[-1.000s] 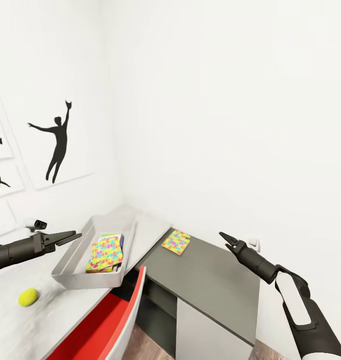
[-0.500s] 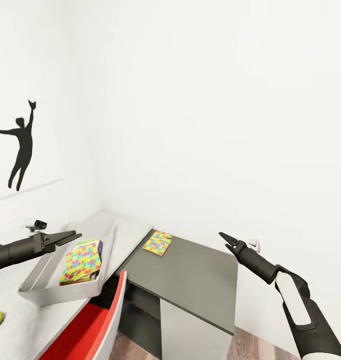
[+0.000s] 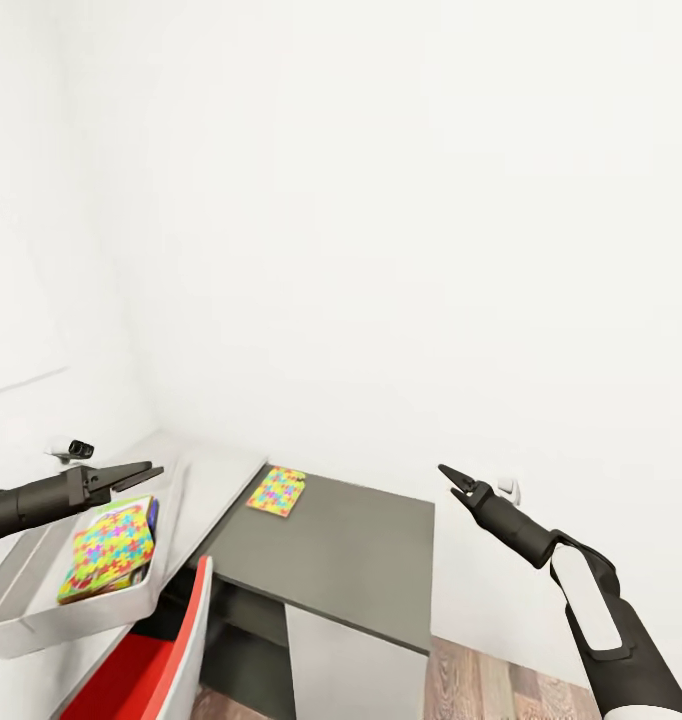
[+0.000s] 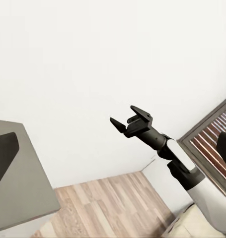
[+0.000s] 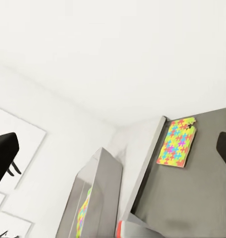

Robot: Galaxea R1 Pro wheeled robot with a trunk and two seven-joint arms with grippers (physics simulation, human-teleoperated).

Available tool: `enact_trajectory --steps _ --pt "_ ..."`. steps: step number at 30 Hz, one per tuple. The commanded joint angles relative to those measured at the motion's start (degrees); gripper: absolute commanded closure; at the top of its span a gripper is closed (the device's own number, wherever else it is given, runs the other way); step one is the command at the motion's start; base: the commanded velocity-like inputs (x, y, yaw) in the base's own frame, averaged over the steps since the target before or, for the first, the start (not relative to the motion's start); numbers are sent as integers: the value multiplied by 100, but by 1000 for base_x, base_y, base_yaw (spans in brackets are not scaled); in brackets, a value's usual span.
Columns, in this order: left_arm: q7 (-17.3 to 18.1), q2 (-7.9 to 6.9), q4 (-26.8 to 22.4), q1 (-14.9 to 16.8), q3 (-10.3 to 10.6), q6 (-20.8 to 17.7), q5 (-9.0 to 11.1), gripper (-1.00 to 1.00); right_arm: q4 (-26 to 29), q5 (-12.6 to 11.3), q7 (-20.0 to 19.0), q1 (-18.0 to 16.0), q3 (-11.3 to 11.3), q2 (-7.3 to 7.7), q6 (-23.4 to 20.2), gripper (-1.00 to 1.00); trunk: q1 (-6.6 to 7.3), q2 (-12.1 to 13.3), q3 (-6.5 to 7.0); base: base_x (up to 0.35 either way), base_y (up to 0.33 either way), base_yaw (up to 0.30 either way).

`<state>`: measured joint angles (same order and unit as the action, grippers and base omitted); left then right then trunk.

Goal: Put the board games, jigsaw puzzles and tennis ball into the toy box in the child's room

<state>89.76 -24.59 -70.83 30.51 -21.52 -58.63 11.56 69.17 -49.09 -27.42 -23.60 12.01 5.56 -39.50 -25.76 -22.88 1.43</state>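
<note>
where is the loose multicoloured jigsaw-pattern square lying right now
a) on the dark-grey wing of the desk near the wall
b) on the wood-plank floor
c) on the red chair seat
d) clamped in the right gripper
a) The thin multicoloured jigsaw-pattern square lies flat on the dark-grey wing of the desk, at its far corner near the white wall, apart from the open right gripper.

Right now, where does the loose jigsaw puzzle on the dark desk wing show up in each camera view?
Head view: the jigsaw puzzle lies flat at the far left corner of the dark desk wing, right of the toy box.
Right wrist view: the same puzzle sits on the dark wing near its edge.
Left wrist view: I can't pick it out.
Shared landmark: the dark desk wing.
</note>
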Motion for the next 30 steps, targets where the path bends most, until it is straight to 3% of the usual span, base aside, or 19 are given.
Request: enact_trajectory --steps 1,9,21,26,30 --pt "24 -2 -1 -1 -1 -61 -4 -100 -7 -19 -7 -4 8 -2 -40 -100 -2 -4 0 0 0 -282" --pt "24 -2 -1 -1 -1 -60 -1 -100 -33 -14 23 -4 8 -2 -24 -100 -2 -4 15 0 0 -282" --pt "24 2 0 -1 7 -60 -5 -100 -568 6 48 -8 20 -11 21 -100 -2 -4 33 0 0 -282" --pt "24 20 1 -1 29 -53 -5 -100 -1386 29 48 1 20 -49 123 -100 -2 -4 34 0 0 -282" --pt "24 34 3 -1 33 -52 -5 -100 -1635 31 51 4 14 -41 325 -100 -2 -4 34 0 0 -282"
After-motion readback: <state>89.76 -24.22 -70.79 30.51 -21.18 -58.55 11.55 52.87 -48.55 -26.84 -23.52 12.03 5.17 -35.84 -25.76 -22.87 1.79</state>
